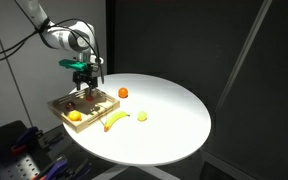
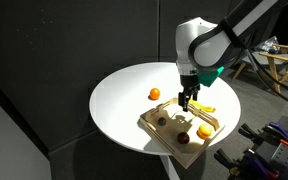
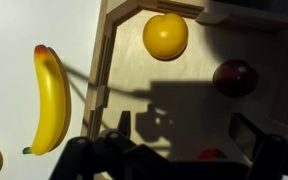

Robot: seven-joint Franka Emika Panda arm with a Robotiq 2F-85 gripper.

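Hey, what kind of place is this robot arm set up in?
Probably a robotics lab or test booth rather than a home. What look like black curtains close off the space behind the round white table, and a wooden compartment tray holding fruit sits below the open claw.

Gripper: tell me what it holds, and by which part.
Nothing is held. The gripper hangs open above the wooden tray, jaws apart with nothing between them; the yellow fruit and the dark fruit lie loose in the tray below.

Arm (image 2: 246, 22) bent over from above, wrist vertical, gripper (image 2: 187, 100) pointing straight down, jaws spread fully apart, empty.
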